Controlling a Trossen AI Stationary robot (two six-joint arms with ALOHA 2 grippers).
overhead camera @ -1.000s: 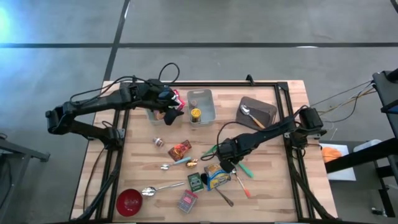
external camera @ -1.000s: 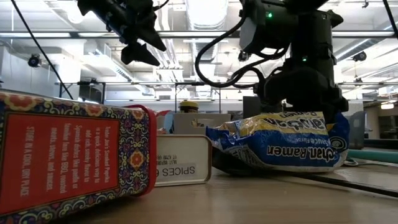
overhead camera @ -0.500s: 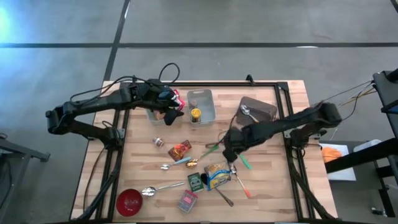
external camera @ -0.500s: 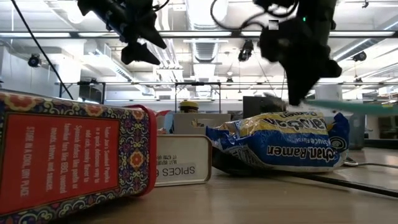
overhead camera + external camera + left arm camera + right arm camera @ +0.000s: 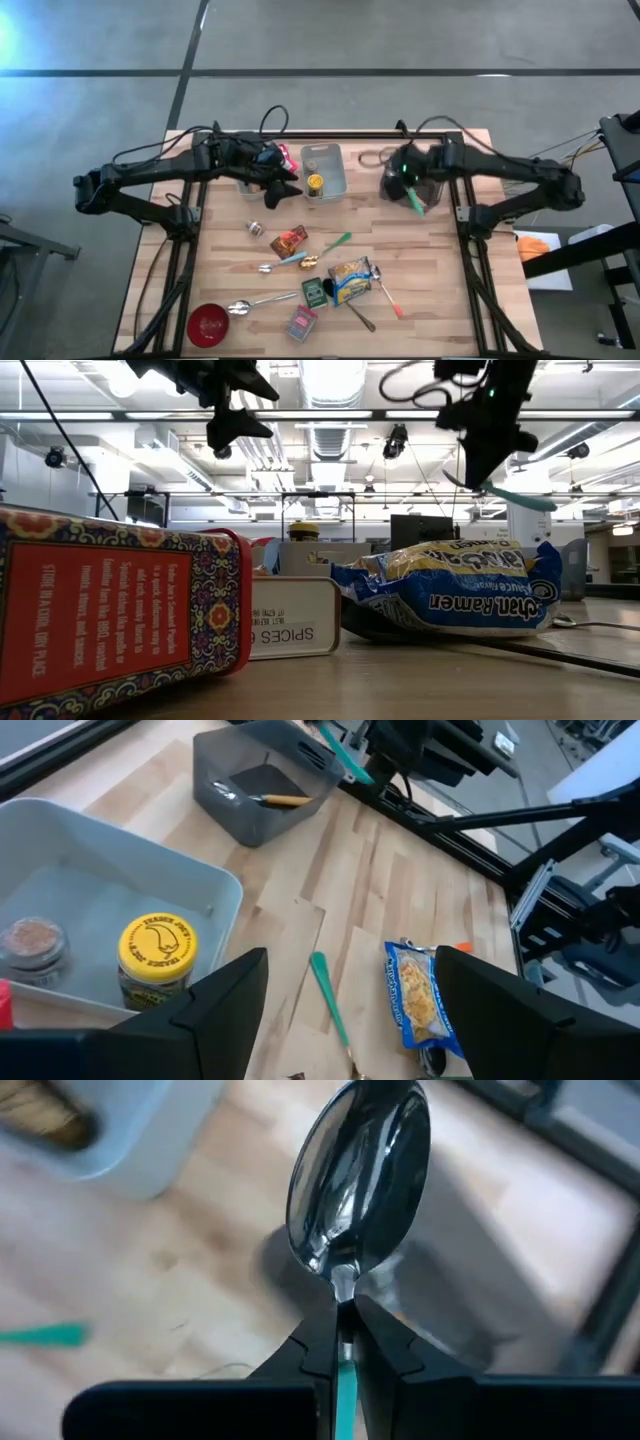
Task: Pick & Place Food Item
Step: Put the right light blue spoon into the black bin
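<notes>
Red bowl, empty, at the table's near left corner on the pale wood table. Beside it a long metal spoon, then a red patterned tin lying on its side, which fills the left of the low view. Green spice tin next, touching the yellow-and-blue ramen packet, with further utensils, one red-handled, beside the packet. Mid-table: a red snack wrapper, a small jar on its side, a teal-handled utensil lying loose. Farther back, a clear rectangular bin holding a yellow-lidded jar and a small spice jar. To its right a dark grey tray containing a metal spoon and a wooden-looking stick. Left gripper, raised just beside the clear bin's left end, fingers spread and holding nothing. Right gripper, raised over the dark grey tray, fingers clamped tight on the green handle of a spoon, its metal bowl pointing away from the wrist camera; no food item is in either gripper, the packet and wrapper lying on the table.
</notes>
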